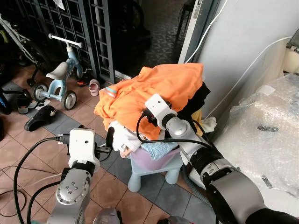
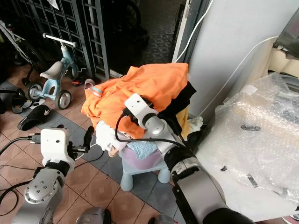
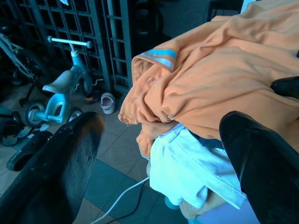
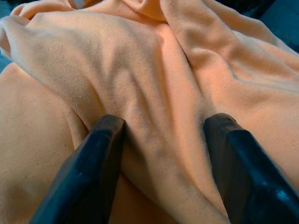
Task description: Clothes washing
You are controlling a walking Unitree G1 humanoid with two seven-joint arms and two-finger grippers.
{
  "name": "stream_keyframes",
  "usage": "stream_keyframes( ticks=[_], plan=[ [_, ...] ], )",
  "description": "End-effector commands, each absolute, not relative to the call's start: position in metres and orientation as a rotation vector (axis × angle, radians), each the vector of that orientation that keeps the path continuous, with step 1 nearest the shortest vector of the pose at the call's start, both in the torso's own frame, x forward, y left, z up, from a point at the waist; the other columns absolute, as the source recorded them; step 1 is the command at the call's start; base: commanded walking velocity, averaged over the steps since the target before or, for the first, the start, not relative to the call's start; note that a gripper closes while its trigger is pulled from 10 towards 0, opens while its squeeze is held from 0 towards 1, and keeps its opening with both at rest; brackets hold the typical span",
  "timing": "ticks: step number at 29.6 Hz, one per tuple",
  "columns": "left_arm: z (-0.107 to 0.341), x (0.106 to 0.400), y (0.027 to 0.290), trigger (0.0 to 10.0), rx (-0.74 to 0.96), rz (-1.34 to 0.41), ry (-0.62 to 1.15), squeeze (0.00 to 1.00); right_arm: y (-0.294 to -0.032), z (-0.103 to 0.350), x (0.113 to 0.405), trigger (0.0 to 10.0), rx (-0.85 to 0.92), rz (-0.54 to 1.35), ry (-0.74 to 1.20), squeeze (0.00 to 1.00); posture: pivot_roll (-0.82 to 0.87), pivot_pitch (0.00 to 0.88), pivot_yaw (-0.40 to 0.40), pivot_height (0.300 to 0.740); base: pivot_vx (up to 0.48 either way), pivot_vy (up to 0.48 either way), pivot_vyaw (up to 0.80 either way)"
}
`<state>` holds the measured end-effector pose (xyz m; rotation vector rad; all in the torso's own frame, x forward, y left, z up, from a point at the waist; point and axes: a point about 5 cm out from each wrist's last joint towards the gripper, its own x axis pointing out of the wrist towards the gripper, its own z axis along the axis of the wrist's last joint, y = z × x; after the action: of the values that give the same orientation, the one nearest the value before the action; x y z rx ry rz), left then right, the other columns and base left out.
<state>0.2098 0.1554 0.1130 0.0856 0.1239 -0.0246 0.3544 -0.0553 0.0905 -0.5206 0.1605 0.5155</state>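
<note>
A heap of clothes fills a lavender basket [image 1: 156, 163] that stands on a small pale-blue stool [image 1: 134, 181]. An orange shirt [image 1: 159, 86] lies on top, over a white garment [image 1: 122, 135], a light-blue cloth [image 1: 156, 148] and black fabric [image 1: 200, 100]. My right gripper [image 4: 164, 122] is pushed into the orange shirt, open, its fingers [image 4: 105, 140] pressing the cloth on either side of a raised fold. My left gripper [image 3: 161, 126] is open at the heap's left side, level with the white garment [image 3: 187, 168] and apart from it.
A child's tricycle [image 1: 58, 79], dark sandals [image 1: 39, 116] and a small shoe [image 1: 94, 86] lie on the tiled floor to the left, before a metal gate [image 1: 70, 23]. A bubble-wrapped bulk [image 1: 266, 126] stands close on the right. Cables [image 1: 28, 158] trail over the floor.
</note>
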Motion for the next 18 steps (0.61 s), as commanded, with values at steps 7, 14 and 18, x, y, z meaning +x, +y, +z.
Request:
stream_keyframes(
  ticks=[7,14,18],
  plan=[
    [0.115,0.212,0.153,10.0,0.105,-0.021,0.124,0.0,-0.072,0.078,0.355,0.0,-0.478,0.458,0.253,0.0,0.13,0.055,-0.083,0.74,0.0,0.0,0.0],
    [0.116,0.215,0.153,10.0,0.105,-0.017,0.12,0.0,-0.077,0.068,0.351,0.0,-0.372,0.446,0.343,0.0,0.13,0.046,-0.078,0.74,0.0,0.0,0.0],
    [0.115,0.217,0.152,10.0,0.108,-0.021,0.116,0.0,-0.082,0.067,0.352,0.0,-0.323,0.419,0.366,0.0,0.12,0.038,-0.075,0.74,0.0,0.0,0.0]
  ],
)
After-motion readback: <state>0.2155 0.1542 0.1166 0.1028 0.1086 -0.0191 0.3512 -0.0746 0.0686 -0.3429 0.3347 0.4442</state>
